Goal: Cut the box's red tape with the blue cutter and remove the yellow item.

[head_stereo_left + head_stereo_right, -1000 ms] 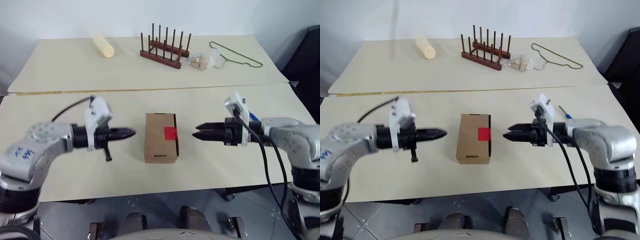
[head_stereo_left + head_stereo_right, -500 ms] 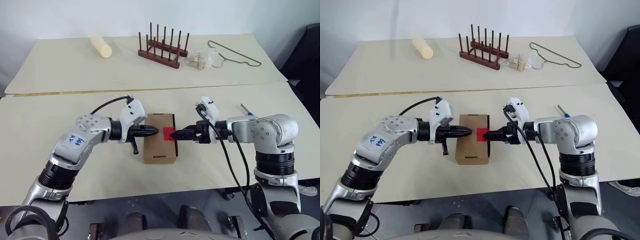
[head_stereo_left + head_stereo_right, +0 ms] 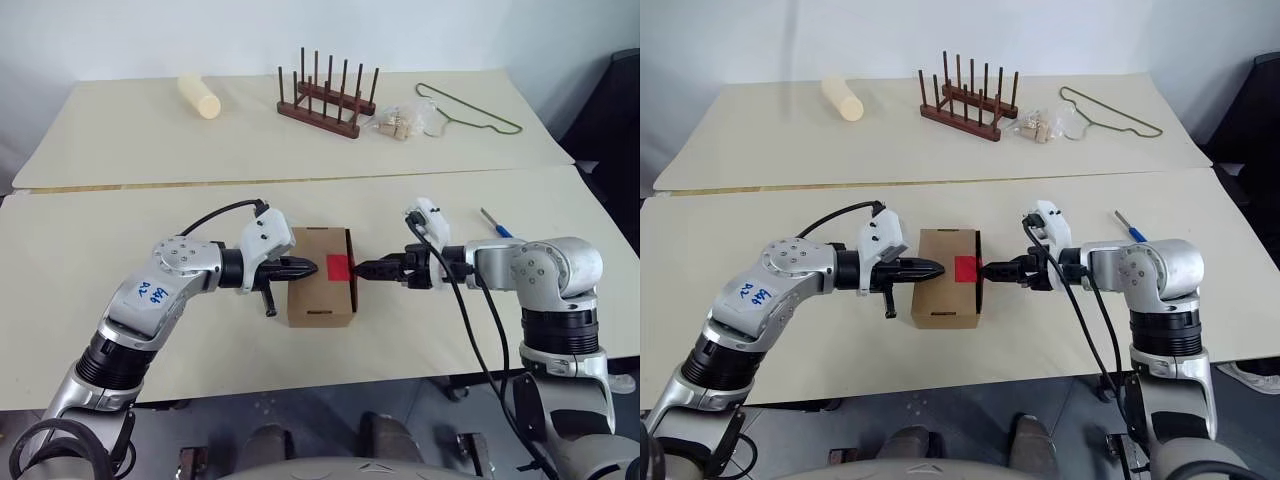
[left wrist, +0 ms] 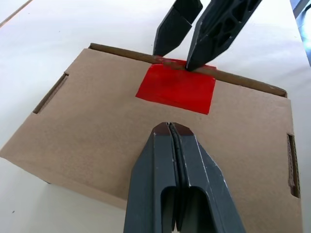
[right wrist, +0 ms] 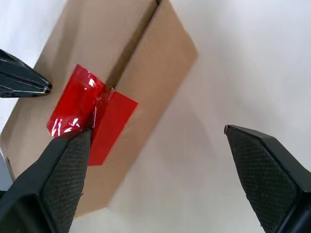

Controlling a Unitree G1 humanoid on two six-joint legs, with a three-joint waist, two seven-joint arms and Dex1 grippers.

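Observation:
The brown box [image 3: 318, 300] lies in the middle of the near table with its lid closed. The red tape [image 3: 338, 267] wraps over the lid's right edge. My left gripper [image 3: 308, 268] is shut and empty, its tip just above the lid to the left of the tape [image 4: 176, 87]. My right gripper [image 5: 156, 130] is open at the box's taped edge; one fingertip [image 5: 80, 138] is right by the tape and the other stands clear of the box side. The blue cutter [image 3: 495, 222] lies on the table behind my right arm. The yellow item is hidden.
On the far table stand a wooden peg rack [image 3: 328, 95], a pale cream cylinder [image 3: 198, 96], a small bag of bits [image 3: 400, 122] and a wire hanger [image 3: 470, 108]. A seam separates the two tables.
Both grippers have closed in on the box from either side and come lower. The left tip now sits over the lid, and the right gripper has opened at the taped edge.

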